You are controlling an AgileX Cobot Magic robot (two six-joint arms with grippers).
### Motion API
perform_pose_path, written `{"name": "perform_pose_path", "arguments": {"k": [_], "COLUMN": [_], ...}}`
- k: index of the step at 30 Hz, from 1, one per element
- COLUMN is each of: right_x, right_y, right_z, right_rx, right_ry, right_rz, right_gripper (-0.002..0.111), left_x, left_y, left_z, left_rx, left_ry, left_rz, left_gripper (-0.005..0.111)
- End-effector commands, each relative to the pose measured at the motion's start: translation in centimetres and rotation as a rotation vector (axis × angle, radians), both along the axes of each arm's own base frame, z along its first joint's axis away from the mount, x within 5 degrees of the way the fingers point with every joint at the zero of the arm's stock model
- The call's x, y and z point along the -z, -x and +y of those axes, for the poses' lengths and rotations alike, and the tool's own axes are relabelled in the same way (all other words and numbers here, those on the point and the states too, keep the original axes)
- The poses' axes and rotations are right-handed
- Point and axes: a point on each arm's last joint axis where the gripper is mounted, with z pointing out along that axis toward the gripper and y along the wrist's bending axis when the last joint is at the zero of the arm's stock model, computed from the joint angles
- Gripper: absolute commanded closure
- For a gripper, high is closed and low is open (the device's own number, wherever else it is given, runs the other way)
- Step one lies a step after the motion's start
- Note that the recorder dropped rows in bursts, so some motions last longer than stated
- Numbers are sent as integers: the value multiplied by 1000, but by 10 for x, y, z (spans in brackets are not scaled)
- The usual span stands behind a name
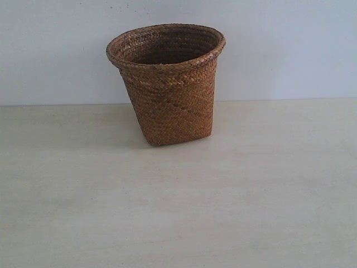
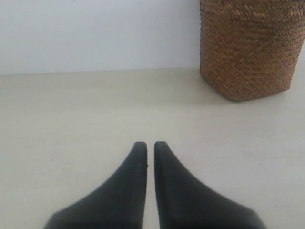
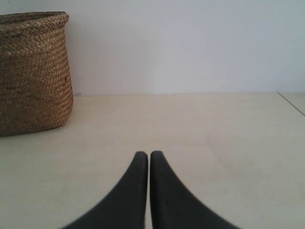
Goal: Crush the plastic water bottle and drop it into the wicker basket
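The wicker basket [image 1: 170,95] stands upright on a pale table [image 1: 178,212], toward the back of it and close to a plain light wall [image 1: 290,50]. Its round braided rim flares wide, and the woven sides taper down to a narrower, squarish base that rests flat on the tabletop. In the exterior view the upper inside of the basket shows as dark weave, but its bottom is hidden, so what lies inside cannot be told. The left gripper [image 2: 149,147] sits well above the table with its 2 black fingers [image 2: 126,195] pressed together, only a thin slit between the tips and nothing pinched there. In the left wrist view the basket [image 2: 248,52] stands ahead of the tips and off to one side, well apart from them, with its rim cut off by the frame. The right gripper [image 3: 148,156] is also pressed together, its 2 black fingers [image 3: 167,200] meeting almost along their whole visible length and gripping nothing. In the right wrist view the basket [image 3: 33,71] stands ahead on the opposite side, again well apart from the tips, with bare tabletop between them
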Motion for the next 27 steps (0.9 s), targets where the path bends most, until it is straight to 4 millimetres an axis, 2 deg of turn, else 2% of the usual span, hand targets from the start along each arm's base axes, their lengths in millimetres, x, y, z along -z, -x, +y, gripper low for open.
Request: {"name": "perform_pose_path", "arguments": {"k": [1, 4, 7, 10, 27], "right_x": [6, 14, 13, 19, 19], "right_y": [1, 0, 0, 1, 1], "right_z": [0, 0, 0, 0, 0], "right_rx": [-3, -3, -3, -5, -5], "right_ry": [6, 7, 8, 10, 9], "right_rz": [47, 79, 64, 134, 132], "right_gripper": [108, 108, 108, 108, 108], "left_x": [1, 1, 1, 1, 1], "left_y": [0, 0, 0, 0, 0], "left_z": [0, 0, 0, 0, 0], "left_rx": [-6, -6, -6, -6, -6], "left_ry": [8, 8, 8, 8, 8], "left_rz": [2, 2, 2, 2, 2], "left_gripper": [102, 102, 102, 102, 102]}}
